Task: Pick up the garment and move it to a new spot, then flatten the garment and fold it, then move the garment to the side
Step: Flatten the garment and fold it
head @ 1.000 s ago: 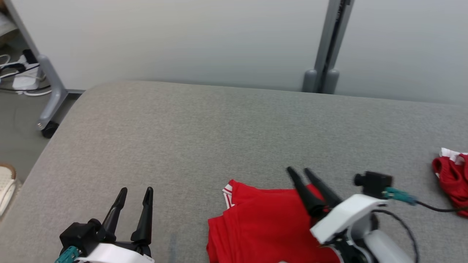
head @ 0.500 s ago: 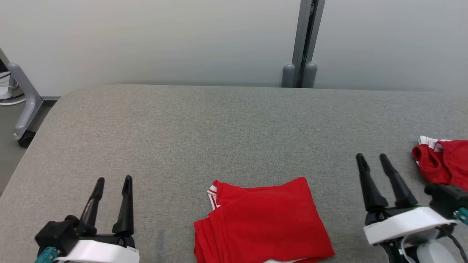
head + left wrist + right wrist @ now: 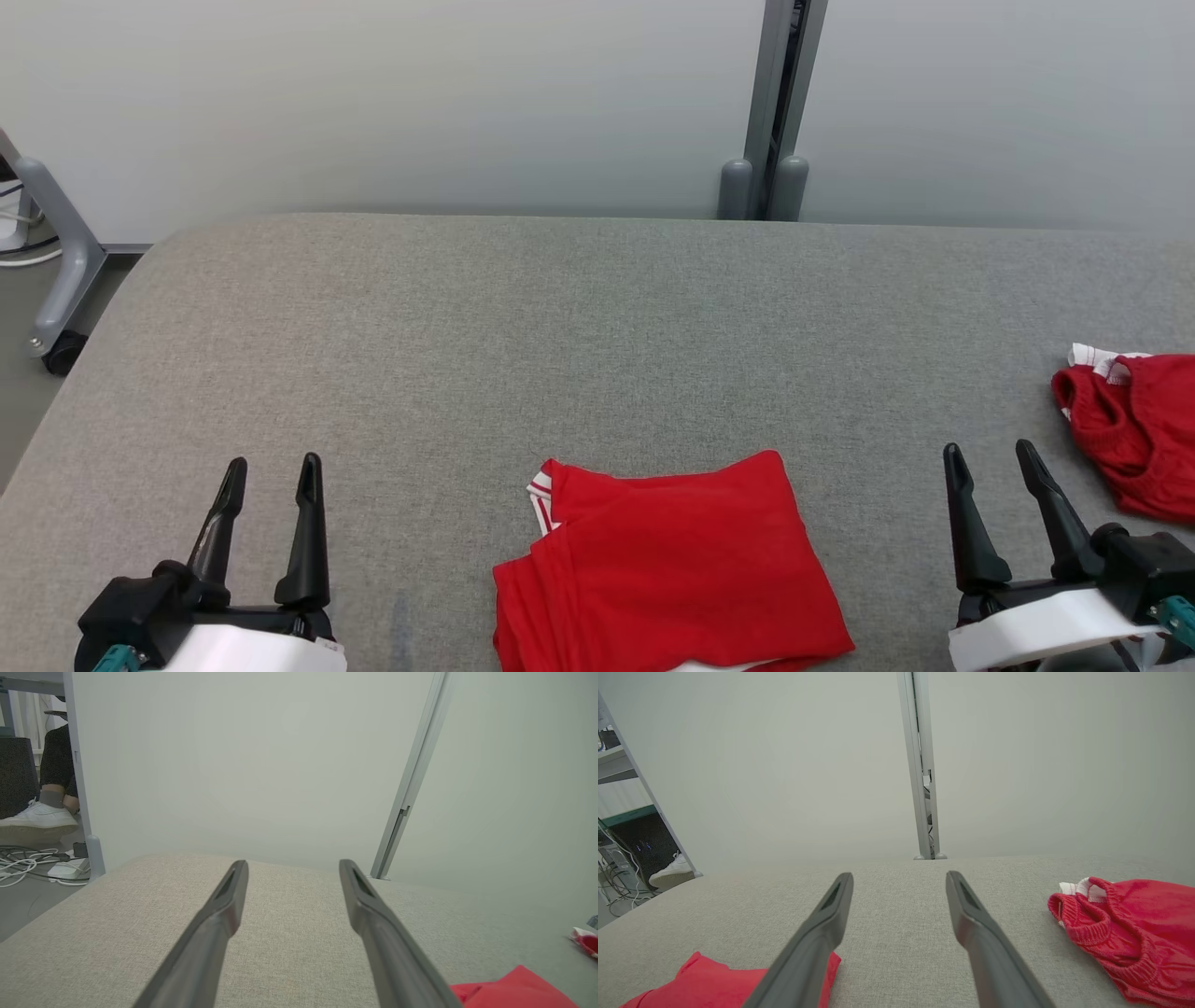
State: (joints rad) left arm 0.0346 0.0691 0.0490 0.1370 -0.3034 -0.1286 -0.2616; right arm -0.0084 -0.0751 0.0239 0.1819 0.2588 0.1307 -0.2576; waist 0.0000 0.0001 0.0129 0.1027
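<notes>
A red garment [image 3: 667, 565] with white-striped trim lies folded in a flat rectangle at the near middle of the grey table [image 3: 560, 327]; its corner shows in the left wrist view [image 3: 514, 991] and the right wrist view [image 3: 705, 980]. A second red garment [image 3: 1134, 434] lies crumpled at the right edge, its elastic waistband plain in the right wrist view [image 3: 1134, 933]. My left gripper [image 3: 272, 462] stands open at the lower left, clear of the cloth [image 3: 293, 863]. My right gripper [image 3: 989, 448] stands open between the two garments, touching neither [image 3: 899, 875].
A pale wall with a grey upright post [image 3: 770, 112] stands behind the table's far edge. A wheeled frame leg [image 3: 56, 271] is on the floor at the left. A person's white shoe [image 3: 37, 821] and cables [image 3: 28, 863] lie on the floor beyond it.
My right gripper has come off the folded garment and moved right and back toward me. The left gripper has risen a little. The camera has swung too.
</notes>
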